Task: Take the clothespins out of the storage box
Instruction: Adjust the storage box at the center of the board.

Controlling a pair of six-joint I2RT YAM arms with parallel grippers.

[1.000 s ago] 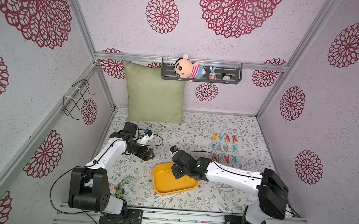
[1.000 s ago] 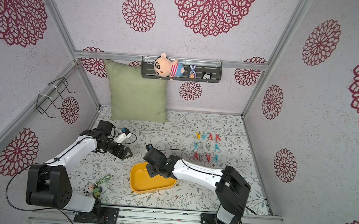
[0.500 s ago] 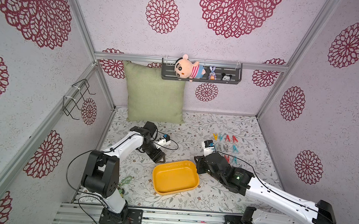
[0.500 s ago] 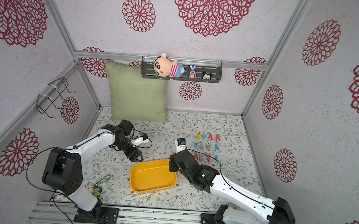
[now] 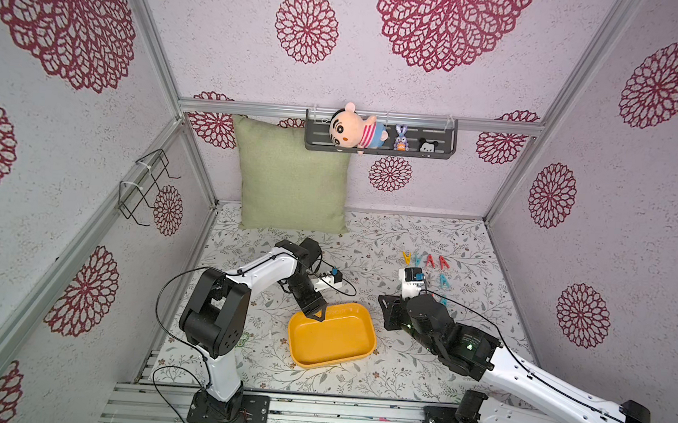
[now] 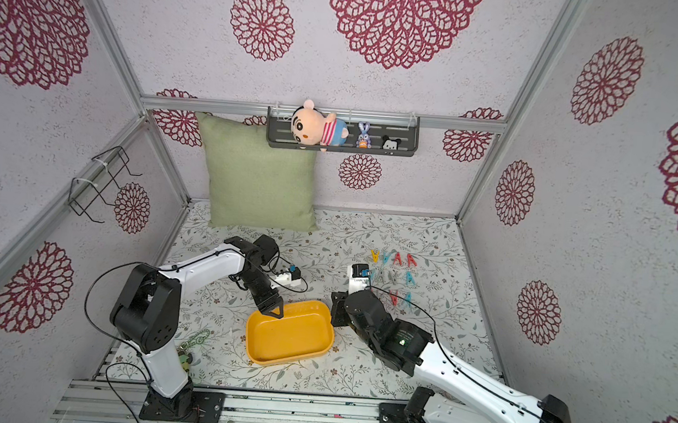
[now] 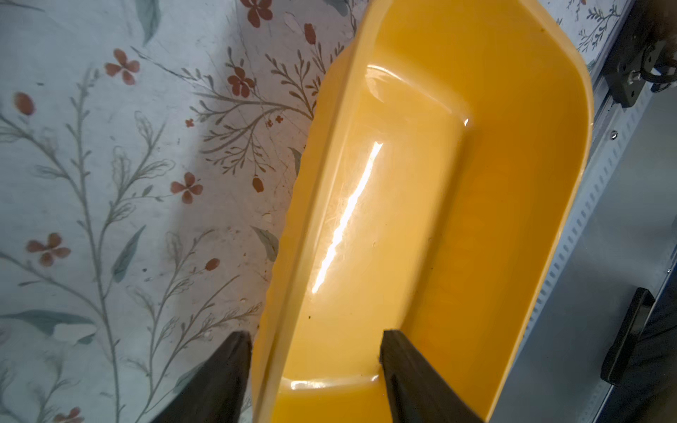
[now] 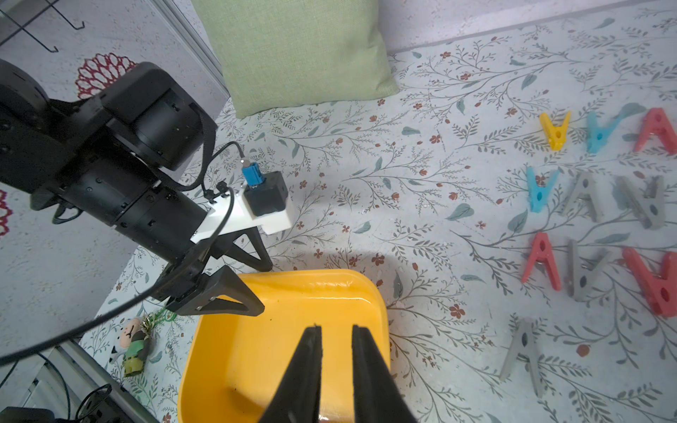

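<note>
The yellow storage box (image 5: 332, 336) (image 6: 288, 335) lies at the front middle of the table, and nothing shows inside it. Several clothespins (image 5: 427, 263) (image 8: 542, 260), red, teal, yellow and grey, lie in rows on the table to the back right. My left gripper (image 5: 316, 315) (image 7: 315, 337) is open and straddles the box's back left rim (image 7: 329, 183), one finger outside and one inside. My right gripper (image 5: 385, 311) (image 8: 337, 327) hangs just off the box's right end. Its fingers stand a narrow gap apart with nothing between them.
A green pillow (image 5: 293, 176) leans on the back wall under a dark shelf (image 5: 378, 150) with toys. A wire rack (image 5: 143, 186) hangs on the left wall. A keychain charm (image 6: 193, 341) lies at the front left, near the metal front rail (image 5: 315, 411).
My right gripper has pulled out of the box and off to its right end. My left arm has swung in from the back left, set its jaws over the box's corner and narrowed them.
</note>
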